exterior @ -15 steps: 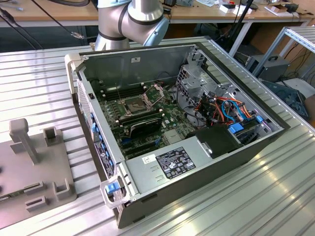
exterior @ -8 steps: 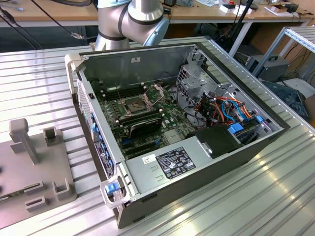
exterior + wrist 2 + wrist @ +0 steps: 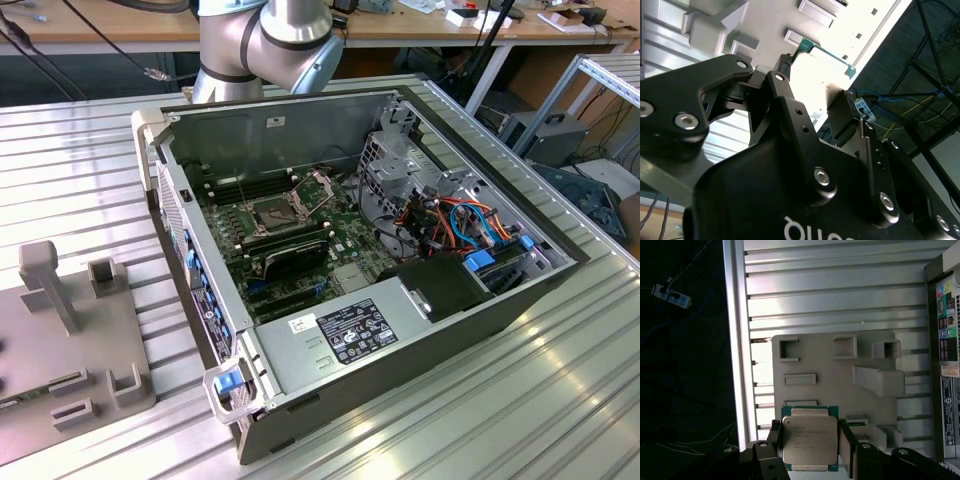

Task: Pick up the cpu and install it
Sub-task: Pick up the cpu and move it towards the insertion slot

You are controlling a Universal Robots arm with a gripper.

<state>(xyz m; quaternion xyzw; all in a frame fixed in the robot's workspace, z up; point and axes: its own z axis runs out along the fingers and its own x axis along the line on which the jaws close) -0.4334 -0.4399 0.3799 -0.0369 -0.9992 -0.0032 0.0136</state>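
Closed on a thin, flat square cpu (image 3: 809, 438), dull silver-grey metal top over green board: black two-fingered hand (image 3: 810, 442), above grey slotted holder plate (image 3: 840, 377) near an edge of the ribbed tabletop (image 3: 830, 295).

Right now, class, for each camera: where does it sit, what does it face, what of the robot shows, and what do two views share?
Exterior view: off the arm, above the ribbed table, looking down into the open computer case; the arm shows beyond it.
First wrist view: on the arm, looking down the gripper at the cpu and grey holder plate.
Second wrist view: on the arm, past the gripper's black links toward that plate.
Shared: both wrist views show gripper and plate.
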